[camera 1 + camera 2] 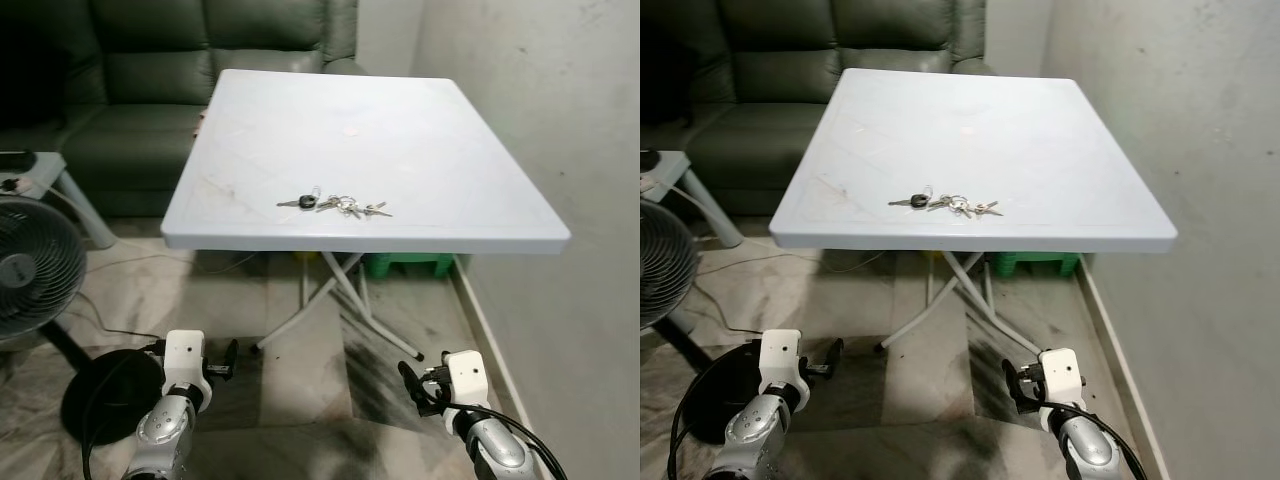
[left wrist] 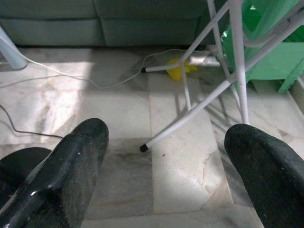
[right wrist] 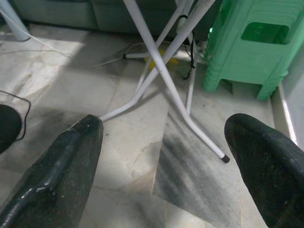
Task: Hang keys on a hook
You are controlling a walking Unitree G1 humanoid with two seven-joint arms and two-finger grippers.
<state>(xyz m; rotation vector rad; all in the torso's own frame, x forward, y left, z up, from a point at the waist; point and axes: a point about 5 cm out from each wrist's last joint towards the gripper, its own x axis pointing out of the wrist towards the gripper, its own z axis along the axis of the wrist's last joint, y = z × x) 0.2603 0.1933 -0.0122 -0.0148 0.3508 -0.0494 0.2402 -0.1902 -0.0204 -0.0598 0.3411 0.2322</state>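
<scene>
A bunch of keys [image 1: 336,205] with a black-headed key lies on the white folding table [image 1: 440,160], near its front edge. Both arms hang low in front of the table, well below its top. My left gripper [image 2: 164,156] is open, its two black fingers [image 2: 76,161] wide apart over the marble floor. My right gripper [image 3: 166,161] is open too, with nothing between its fingers [image 3: 71,161]. From the head views the left gripper [image 1: 225,362] and right gripper [image 1: 412,385] sit at the bottom of the picture. I can make out no hook.
A dark green sofa [image 1: 150,70] stands behind the table. A floor fan [image 1: 30,265] with a black base [image 1: 105,390] is at the left. Green plastic stools [image 3: 247,47] sit under the table beside the right wall [image 1: 560,100]. Cables [image 2: 95,80] trail across the floor.
</scene>
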